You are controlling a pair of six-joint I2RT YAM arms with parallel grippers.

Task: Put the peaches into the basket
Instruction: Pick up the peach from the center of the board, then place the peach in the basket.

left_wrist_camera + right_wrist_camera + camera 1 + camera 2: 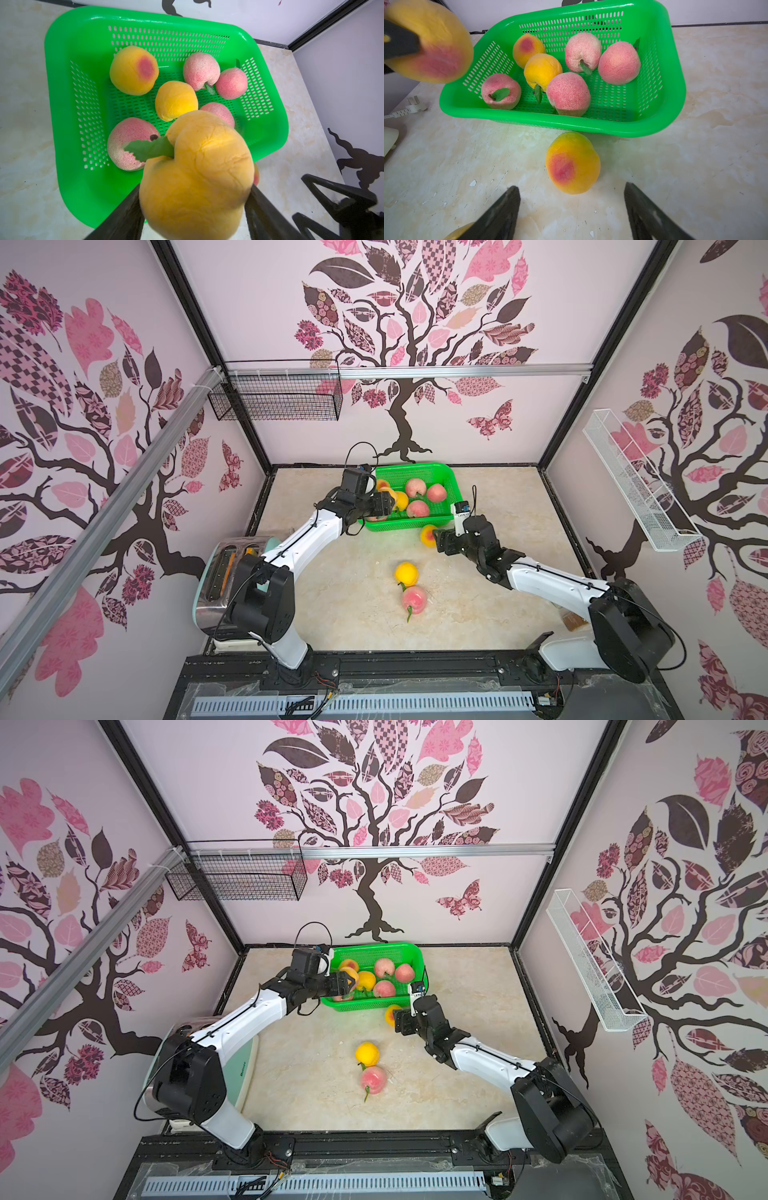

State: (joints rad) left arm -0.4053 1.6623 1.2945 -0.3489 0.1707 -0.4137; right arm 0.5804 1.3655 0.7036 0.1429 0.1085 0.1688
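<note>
The green basket (415,466) (374,946) stands at the back of the table and holds several peaches, pink and yellow (568,93). My left gripper (386,504) (195,187) hangs above the basket's near left part, opening to let go of a yellow peach (197,176) (431,41) with a green leaf. My right gripper (434,541) (571,186) is open, low over the table. Just beyond its fingertips lies a yellow-orange peach (428,535) (572,164) with a red spot, against the basket's front rim (571,122). A yellow peach (406,573) and a pink peach (414,599) lie mid-table, touching each other.
A toaster (232,572) stands at the table's left edge behind the left arm. A black wire basket (276,396) hangs on the back wall and a white wire rack (636,481) on the right wall. A white plug and cord (411,108) lie left of the green basket.
</note>
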